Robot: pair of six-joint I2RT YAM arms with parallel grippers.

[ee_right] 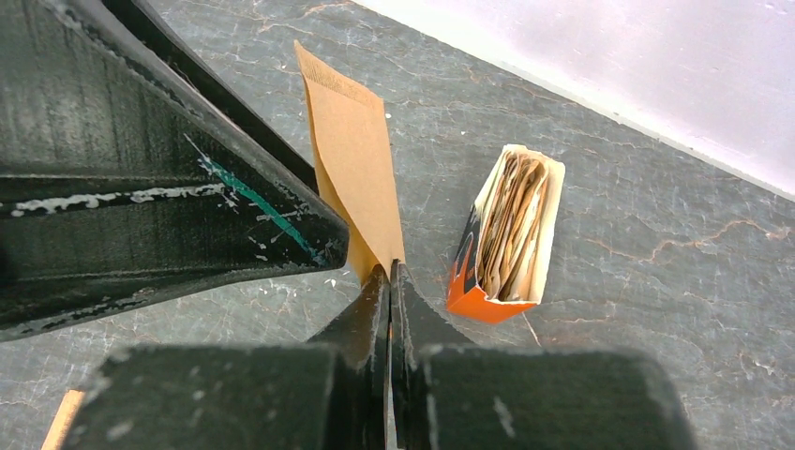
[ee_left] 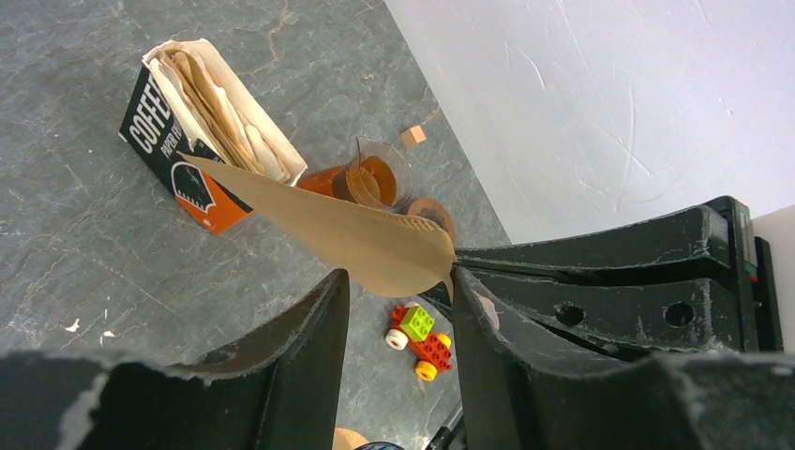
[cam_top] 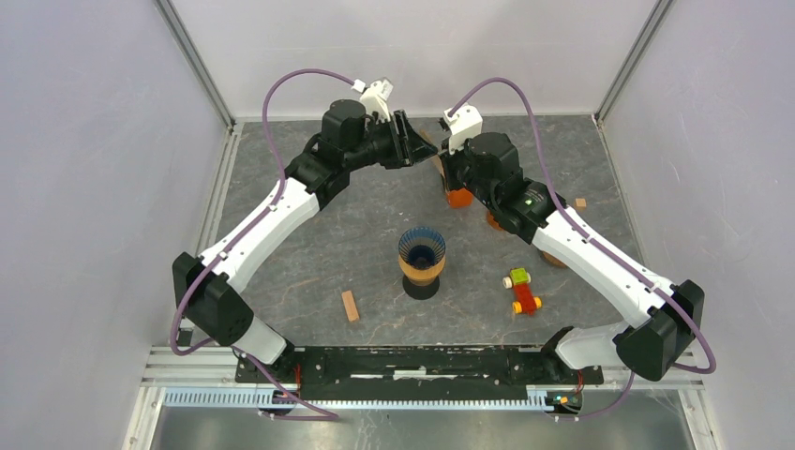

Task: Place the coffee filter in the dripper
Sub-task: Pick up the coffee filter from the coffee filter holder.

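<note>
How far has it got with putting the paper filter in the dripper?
Done: one filter is out of its box. In hand: the right claw pinches it above the table, the left claw open close by. Left: the dripper at the table's middle is empty, so the filter must go over and in.

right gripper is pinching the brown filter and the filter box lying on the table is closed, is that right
Not quite. The filter box is open at its top end, with a stack of brown filters showing inside; the right wrist view shows this plainly. The rest holds: the right gripper is shut on the brown filter, and the box lies on the table.
</note>
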